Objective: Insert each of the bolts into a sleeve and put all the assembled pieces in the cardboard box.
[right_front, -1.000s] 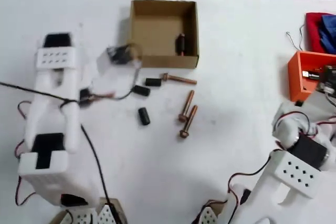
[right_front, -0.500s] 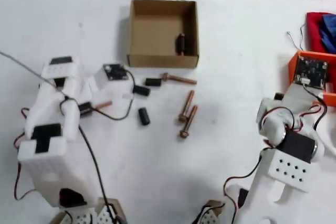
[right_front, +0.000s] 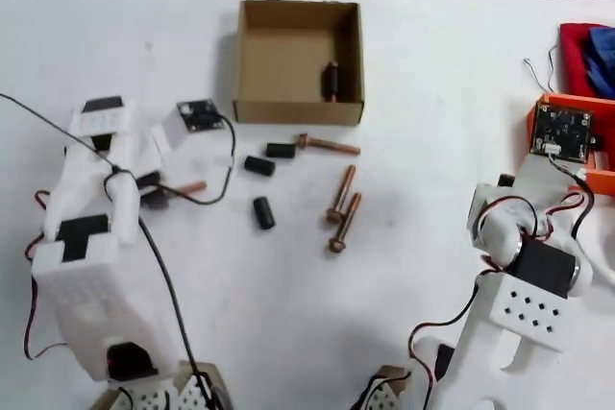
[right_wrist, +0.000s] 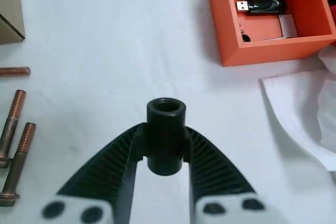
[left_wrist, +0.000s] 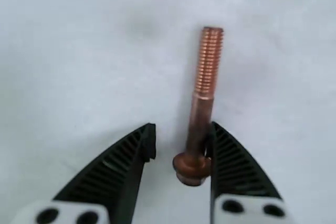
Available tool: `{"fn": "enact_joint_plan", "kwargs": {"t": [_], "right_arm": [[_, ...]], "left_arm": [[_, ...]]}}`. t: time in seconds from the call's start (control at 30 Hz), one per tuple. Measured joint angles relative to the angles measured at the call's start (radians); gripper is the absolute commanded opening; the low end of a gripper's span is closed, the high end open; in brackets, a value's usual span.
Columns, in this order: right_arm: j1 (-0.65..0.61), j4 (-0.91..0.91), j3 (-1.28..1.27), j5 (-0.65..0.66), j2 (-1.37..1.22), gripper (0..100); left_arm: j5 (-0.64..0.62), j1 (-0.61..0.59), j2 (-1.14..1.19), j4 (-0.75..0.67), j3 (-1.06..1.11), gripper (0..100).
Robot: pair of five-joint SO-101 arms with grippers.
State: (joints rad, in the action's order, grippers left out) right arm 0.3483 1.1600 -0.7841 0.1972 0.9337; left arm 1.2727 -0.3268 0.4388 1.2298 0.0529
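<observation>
My left gripper [left_wrist: 181, 132] is open around a copper bolt [left_wrist: 203, 93]; the head sits between the fingers, tight against one, and the threaded end sticks out ahead. From above, this bolt [right_front: 190, 186] pokes out of the left arm, left of the loose parts. My right gripper [right_wrist: 164, 129] is shut on an upright black sleeve [right_wrist: 166, 114], bore facing up, near the orange box. Three sleeves [right_front: 258, 165] and three bolts [right_front: 341, 192] lie in front of the cardboard box [right_front: 298, 112]. One assembled piece [right_front: 330, 81] lies inside it.
An orange box [right_front: 550, 156] with a USB stick [right_wrist: 261, 5] stands at the right by a red cloth [right_front: 581, 50]. White paper [right_wrist: 304, 114] lies beside it. Cables trail from the left arm [right_front: 86, 266] over the table.
The left arm has drawn back toward the near left. The right arm swung its wrist up toward the orange box, then barely moved.
</observation>
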Motion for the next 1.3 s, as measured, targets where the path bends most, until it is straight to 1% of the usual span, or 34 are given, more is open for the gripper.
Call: {"fn": "enact_joint_plan", "kwargs": {"t": [0.1,0.17,0.23,0.3,0.4,0.47,0.6,0.73,0.8,0.83,0.87,0.9,1.07,1.17,1.3], "right_arm": [[0.0,0.034,0.0,0.0,0.0,2.2],[0.0,0.054,0.0,0.0,0.0,2.2],[0.0,0.055,0.0,0.0,0.0,2.2],[-0.017,0.037,0.0,0.0,0.0,2.2],[-0.075,0.009,0.0,0.0,0.005,2.2],[-0.133,0.006,0.0,0.0,0.006,2.2],[-0.249,-0.029,0.0,0.0,0.006,2.2],[-0.348,-0.084,0.0,0.0,0.006,2.2],[-0.385,-0.11,0.0,0.0,0.006,2.2],[-0.402,-0.126,0.0,0.0,0.006,2.2],[-0.414,-0.141,0.0,0.0,0.006,2.2],[-0.428,-0.161,-0.011,0.0,0.006,2.2],[-0.477,-0.27,-0.098,0.0,0.006,2.2],[-0.514,-0.31,-0.157,-0.025,0.006,2.2],[-0.531,-0.313,-0.166,-0.032,0.006,2.2]], "left_arm": [[0.0,-0.011,0.005,0.058,-0.077,12],[-0.008,-0.021,0.005,0.124,-0.147,10],[-0.054,-0.023,0.005,0.21,-0.219,8],[-0.137,-0.018,0.005,0.302,-0.304,8],[-0.327,-0.018,0.005,0.439,-0.427,8],[-0.471,-0.018,0.003,0.503,-0.471,8],[-0.781,-0.005,0.005,0.529,-0.48,8],[-1.204,-0.003,0.005,0.534,-0.434,9],[-1.427,-0.003,0.009,0.534,-0.4,11],[-1.528,0.003,0.012,0.534,-0.385,13],[-1.593,0.011,0.012,0.534,-0.368,14],[-1.629,0.023,0.014,0.534,-0.351,15],[-1.726,0.094,0.014,0.534,-0.315,20],[-1.829,0.103,0.014,0.534,-0.328,23],[-1.953,0.103,0.014,0.534,-0.37,23]]}}
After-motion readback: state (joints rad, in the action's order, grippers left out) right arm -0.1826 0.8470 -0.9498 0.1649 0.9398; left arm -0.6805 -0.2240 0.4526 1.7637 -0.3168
